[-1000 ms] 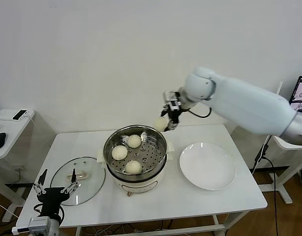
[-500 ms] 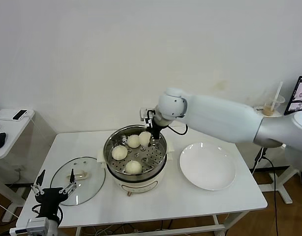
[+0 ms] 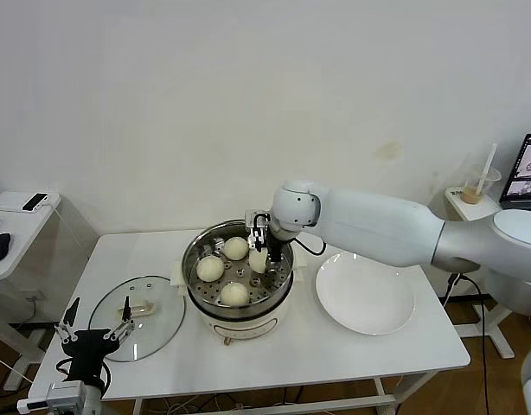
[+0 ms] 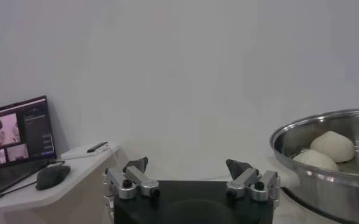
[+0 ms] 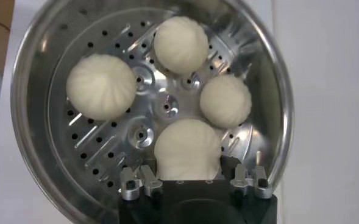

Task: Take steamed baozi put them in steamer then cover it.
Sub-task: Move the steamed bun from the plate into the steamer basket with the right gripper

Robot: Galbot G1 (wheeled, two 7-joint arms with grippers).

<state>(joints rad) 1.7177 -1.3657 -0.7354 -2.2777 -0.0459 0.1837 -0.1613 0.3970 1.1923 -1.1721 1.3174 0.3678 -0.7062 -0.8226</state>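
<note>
The steamer [image 3: 195, 248] stands mid-table on its white base. Three baozi [image 3: 210, 268] lie on its perforated tray. My right gripper [image 3: 259, 258] is lowered inside the pot at its right side and is shut on a fourth baozi [image 5: 187, 149], held low over the tray next to the others. The steamer's inside [image 5: 33, 79] fills the right wrist view. The cover [image 3: 153, 333] lies flat on the table left of the pot. My left gripper [image 3: 94, 333] is open and empty at the front left, above the table top; it also shows in the left wrist view [image 4: 191, 167].
An empty white plate [image 3: 365, 292] lies right of the steamer. A side table [image 3: 19, 212] with a phone stands at far left. A cup with a straw [image 3: 473, 192] and a laptop sit at far right.
My right gripper has carried the baozi from behind the pot's far right rim leftward and down into the steamer. The left arm has not moved.
</note>
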